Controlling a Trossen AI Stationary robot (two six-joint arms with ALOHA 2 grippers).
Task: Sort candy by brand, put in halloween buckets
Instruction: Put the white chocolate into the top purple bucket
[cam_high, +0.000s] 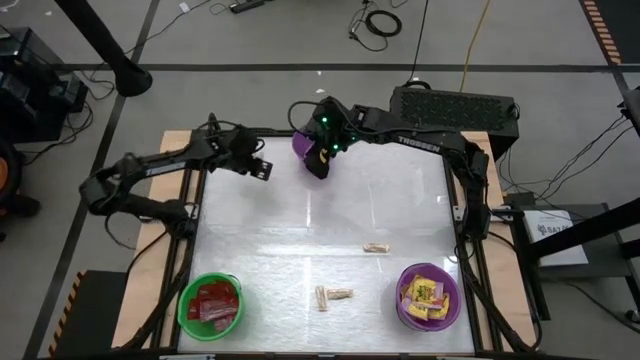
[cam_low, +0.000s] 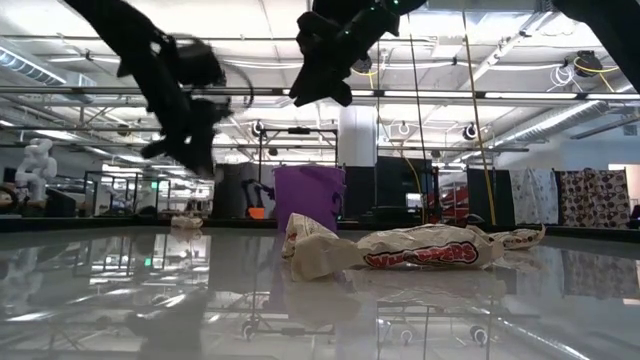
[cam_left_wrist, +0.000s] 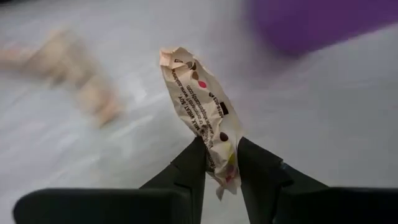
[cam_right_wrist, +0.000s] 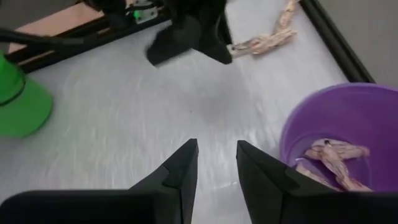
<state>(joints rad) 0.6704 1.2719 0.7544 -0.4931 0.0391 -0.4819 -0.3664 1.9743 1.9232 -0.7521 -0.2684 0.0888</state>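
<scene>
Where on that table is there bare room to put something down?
The wide middle is bare, between the far purple bucket and the tan candies. Near edge is crowded: green bucket, two tan pieces, near purple bucket. Both grippers hang by the far bucket.

A bright green bucket (cam_high: 210, 304) is sitting at the table's near left, holding red packets (cam_high: 213, 300). A purple bucket (cam_high: 429, 297) at near right is holding yellow packets (cam_high: 425, 293). Another purple bucket (cam_right_wrist: 348, 134) at the far edge is holding tan twisted pieces (cam_right_wrist: 333, 155). Three tan pieces (cam_high: 334, 295) are lying loose between them.
</scene>
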